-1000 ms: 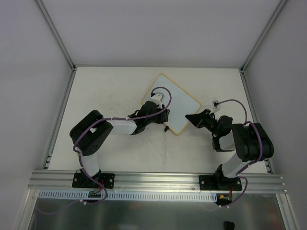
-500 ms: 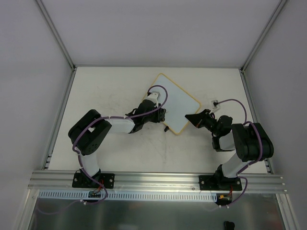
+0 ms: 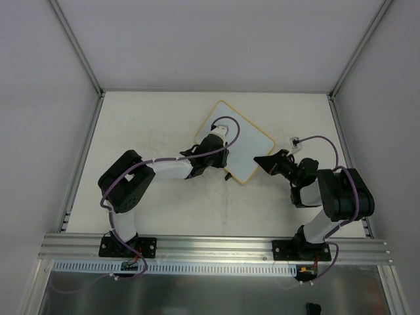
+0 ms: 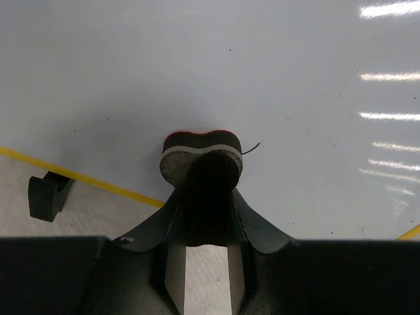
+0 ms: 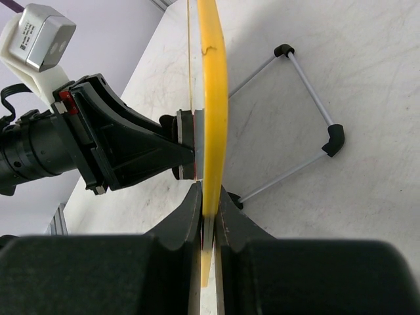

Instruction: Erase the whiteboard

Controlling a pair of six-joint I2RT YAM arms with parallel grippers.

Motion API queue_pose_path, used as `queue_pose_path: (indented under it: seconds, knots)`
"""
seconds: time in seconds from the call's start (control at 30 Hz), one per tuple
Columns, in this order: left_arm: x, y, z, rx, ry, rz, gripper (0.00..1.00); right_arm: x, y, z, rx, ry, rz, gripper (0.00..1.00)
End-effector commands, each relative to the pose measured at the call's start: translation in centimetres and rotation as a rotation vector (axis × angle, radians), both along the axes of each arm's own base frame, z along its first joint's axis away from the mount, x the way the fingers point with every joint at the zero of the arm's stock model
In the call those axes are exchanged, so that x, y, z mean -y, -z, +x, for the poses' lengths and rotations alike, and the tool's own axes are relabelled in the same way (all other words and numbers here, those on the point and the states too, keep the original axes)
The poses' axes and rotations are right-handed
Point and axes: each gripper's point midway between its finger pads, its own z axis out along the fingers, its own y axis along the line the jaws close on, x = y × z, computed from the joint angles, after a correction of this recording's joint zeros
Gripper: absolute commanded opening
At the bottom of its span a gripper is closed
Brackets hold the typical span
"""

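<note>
The whiteboard stands tilted in the middle of the table, its yellow-tan frame edge-on in the right wrist view. My right gripper is shut on its near edge. My left gripper is shut on a small eraser with a felt face, pressed flat against the white surface. The eraser also shows touching the board in the right wrist view. A tiny dark stroke lies just right of the eraser; the rest of the visible surface is white.
A black foot of the board sits on the table at the left. A thin wire stand with black corner caps props the board from behind. Aluminium posts and white walls enclose the table.
My left gripper slid the eraser left across the board, then back to the right. The right gripper and the board have not moved.
</note>
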Motion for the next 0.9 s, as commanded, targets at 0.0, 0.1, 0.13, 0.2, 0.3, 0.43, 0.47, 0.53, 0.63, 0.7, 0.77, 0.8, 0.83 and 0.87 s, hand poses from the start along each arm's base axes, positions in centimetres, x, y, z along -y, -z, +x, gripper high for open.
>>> queue_pose_path:
  seconds: [0.0, 0.1, 0.13, 0.2, 0.3, 0.43, 0.47, 0.53, 0.63, 0.7, 0.77, 0.8, 0.83, 0.87]
  knots:
    - [1.8, 6.0, -5.9, -0.192, 0.168, 0.116, 0.00, -0.4, -1.3, 0.0, 0.172, -0.036, -0.067, 0.00]
    - [4.3, 5.7, -8.1, -0.217, 0.265, 0.089, 0.00, -0.4, -1.3, 0.0, 0.174, -0.036, -0.067, 0.00]
    - [4.8, 5.5, -8.5, -0.206, 0.278, 0.092, 0.00, -0.4, -1.3, 0.0, 0.175, -0.036, -0.068, 0.00]
    - [5.8, 5.3, -9.7, -0.203, 0.311, 0.094, 0.00, -0.4, -1.3, 0.0, 0.175, -0.036, -0.068, 0.00]
    - [6.6, 4.8, -10.6, -0.205, 0.350, 0.082, 0.00, -0.5, -1.4, 0.0, 0.174, -0.039, -0.065, 0.00]
    - [6.6, 3.7, -10.3, -0.168, 0.357, 0.090, 0.00, -0.5, -1.4, 0.0, 0.176, -0.040, -0.065, 0.00]
    - [6.4, 3.6, -10.0, -0.159, 0.349, 0.096, 0.00, -0.5, -1.4, 0.0, 0.175, -0.040, -0.065, 0.00]
    - [5.7, 3.2, -8.5, -0.156, 0.318, 0.104, 0.00, -0.5, -1.4, 0.0, 0.176, -0.040, -0.065, 0.00]
    - [4.3, 2.8, -6.8, -0.192, 0.272, 0.069, 0.00, -0.5, -1.5, -0.1, 0.178, -0.040, -0.065, 0.00]
    - [1.6, 2.9, -4.0, -0.232, 0.183, 0.035, 0.00, -0.5, -1.4, -0.1, 0.176, -0.042, -0.066, 0.00]
    - [-1.2, 3.2, -1.7, -0.266, 0.112, 0.005, 0.00, -0.5, -1.4, -0.1, 0.176, -0.042, -0.065, 0.00]
    - [-2.1, 3.2, -1.0, -0.271, 0.088, 0.001, 0.00, -0.5, -1.4, -0.1, 0.175, -0.042, -0.065, 0.00]
    - [-3.0, 3.1, -0.4, -0.273, 0.067, -0.002, 0.00, -0.5, -1.4, -0.1, 0.176, -0.040, -0.065, 0.00]
    - [-3.6, 3.0, 0.2, -0.270, 0.048, -0.004, 0.00, -0.5, -1.5, -0.1, 0.178, -0.040, -0.065, 0.00]
